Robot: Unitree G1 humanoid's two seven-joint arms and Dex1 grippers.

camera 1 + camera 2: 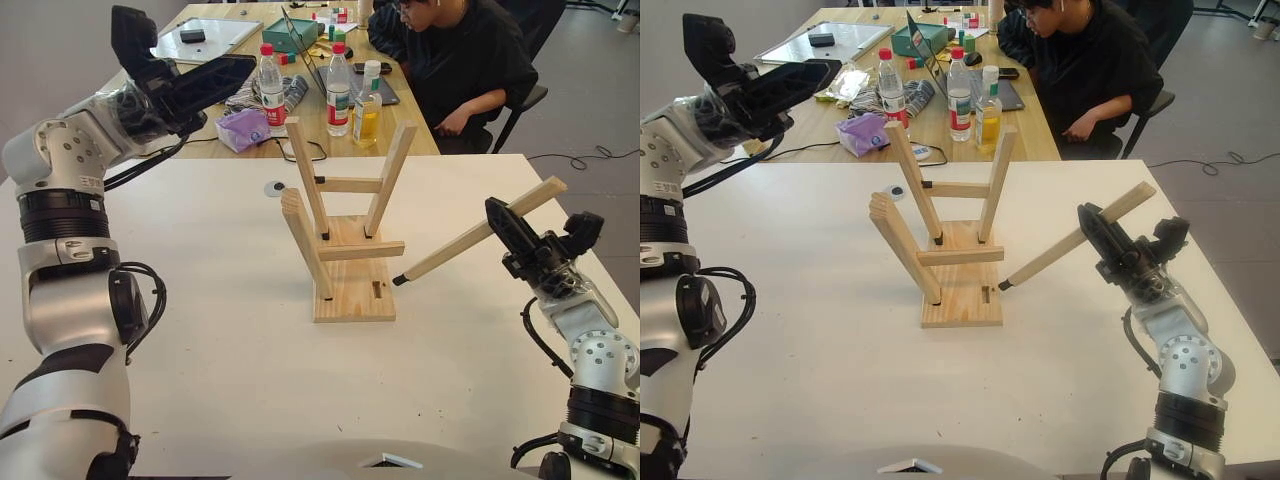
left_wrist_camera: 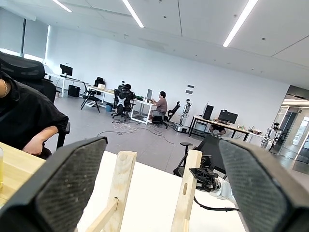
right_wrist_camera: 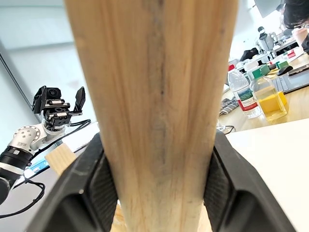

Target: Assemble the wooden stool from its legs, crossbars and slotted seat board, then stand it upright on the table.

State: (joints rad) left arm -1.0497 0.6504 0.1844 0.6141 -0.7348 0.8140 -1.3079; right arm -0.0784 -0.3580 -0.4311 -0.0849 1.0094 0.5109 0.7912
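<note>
Left eye view: on the white table (image 1: 230, 340) the seat board (image 1: 352, 292) lies flat, legs and crossbars rising from it. Your right gripper (image 1: 500, 222) clamps a loose leg (image 1: 445, 252). Your left gripper (image 2: 161, 145) hangs spread. Beyond, a wooden desk (image 1: 405, 135) holds bottles (image 1: 338, 90).

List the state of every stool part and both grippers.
seat board: flat on the table, one slot empty
three legs: standing in the seat board
crossbars: two, one joining the back legs, one on the front left leg with its right end free
fourth leg: tilted, lower end near the seat board
right gripper: shut on the fourth leg
left gripper: open, empty, raised
</note>
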